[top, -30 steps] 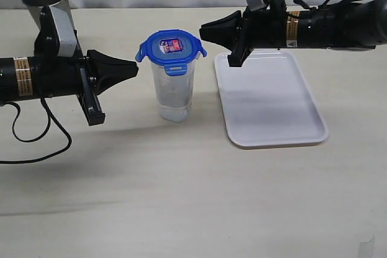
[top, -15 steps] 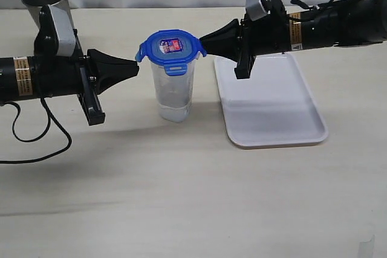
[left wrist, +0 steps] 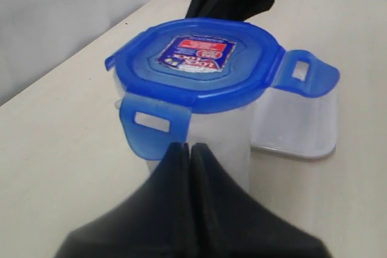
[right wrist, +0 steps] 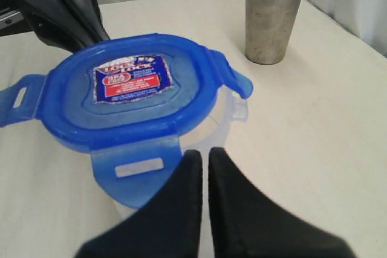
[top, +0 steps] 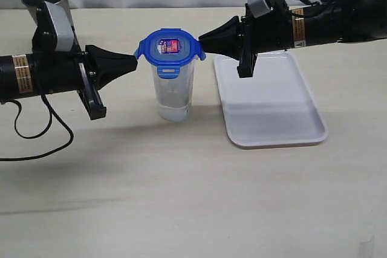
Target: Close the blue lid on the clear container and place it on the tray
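Note:
The clear container [top: 174, 95] stands upright on the table just left of the white tray [top: 272, 104]. The blue lid [top: 170, 47] lies on its rim, sticker up, with its flaps sticking out [left wrist: 199, 67] [right wrist: 130, 89]. My left gripper [top: 134, 60] is shut, its tip at the lid's left flap [left wrist: 189, 146]. My right gripper [top: 201, 37] is shut too, its tip at the lid's right flap [right wrist: 204, 152]. Neither one holds anything.
A grey metal cup [top: 45, 1] stands at the back left behind the left arm [right wrist: 275, 13]. A black cable [top: 36, 137] loops on the table under the left arm. The right arm reaches over the tray's far end.
My right gripper has moved a little toward the front of the table until its tip meets the lid's right flap. The left gripper has risen slightly toward the lid's left flap.

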`<move>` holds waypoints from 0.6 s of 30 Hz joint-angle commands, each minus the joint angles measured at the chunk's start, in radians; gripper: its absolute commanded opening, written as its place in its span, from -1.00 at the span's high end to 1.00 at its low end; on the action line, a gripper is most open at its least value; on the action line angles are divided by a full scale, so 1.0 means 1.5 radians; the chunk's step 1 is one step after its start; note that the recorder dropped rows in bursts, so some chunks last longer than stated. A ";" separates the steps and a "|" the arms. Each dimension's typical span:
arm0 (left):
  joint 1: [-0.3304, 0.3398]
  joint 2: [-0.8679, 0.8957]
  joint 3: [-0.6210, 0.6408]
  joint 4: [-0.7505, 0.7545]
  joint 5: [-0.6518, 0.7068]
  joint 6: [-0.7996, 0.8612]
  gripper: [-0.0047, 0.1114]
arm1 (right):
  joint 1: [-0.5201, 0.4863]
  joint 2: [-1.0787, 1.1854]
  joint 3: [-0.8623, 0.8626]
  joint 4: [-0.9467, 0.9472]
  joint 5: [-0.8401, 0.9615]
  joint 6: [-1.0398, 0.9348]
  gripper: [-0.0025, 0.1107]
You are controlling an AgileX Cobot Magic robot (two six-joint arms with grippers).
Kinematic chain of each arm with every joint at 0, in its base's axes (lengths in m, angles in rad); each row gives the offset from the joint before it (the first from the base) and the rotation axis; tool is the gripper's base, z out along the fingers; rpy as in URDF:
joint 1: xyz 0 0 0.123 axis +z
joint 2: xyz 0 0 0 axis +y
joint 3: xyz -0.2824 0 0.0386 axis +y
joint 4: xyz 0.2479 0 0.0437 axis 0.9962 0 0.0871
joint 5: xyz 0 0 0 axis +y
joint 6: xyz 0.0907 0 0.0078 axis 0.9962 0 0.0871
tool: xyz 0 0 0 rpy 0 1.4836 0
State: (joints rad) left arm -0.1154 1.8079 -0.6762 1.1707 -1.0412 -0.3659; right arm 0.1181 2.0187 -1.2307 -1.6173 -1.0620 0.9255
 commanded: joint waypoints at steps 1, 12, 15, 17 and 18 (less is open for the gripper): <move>-0.001 0.001 -0.001 -0.031 -0.011 0.014 0.92 | 0.001 -0.006 -0.002 -0.004 0.014 0.009 0.88; -0.001 0.001 -0.001 0.031 -0.015 -0.033 0.92 | 0.001 -0.006 -0.002 0.005 0.079 0.024 0.88; -0.001 0.001 -0.001 0.019 -0.028 -0.033 0.92 | 0.001 -0.006 -0.002 0.008 0.079 0.022 0.88; -0.001 0.001 -0.001 0.017 -0.043 -0.033 0.92 | 0.001 -0.006 -0.002 0.011 0.079 0.021 0.88; -0.001 0.001 -0.001 0.017 -0.050 -0.032 0.92 | 0.001 -0.006 -0.002 0.011 0.079 0.021 0.88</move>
State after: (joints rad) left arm -0.1154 1.8079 -0.6762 1.2008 -1.0744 -0.4036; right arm 0.1181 2.0171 -1.2307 -1.6131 -0.9454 0.9573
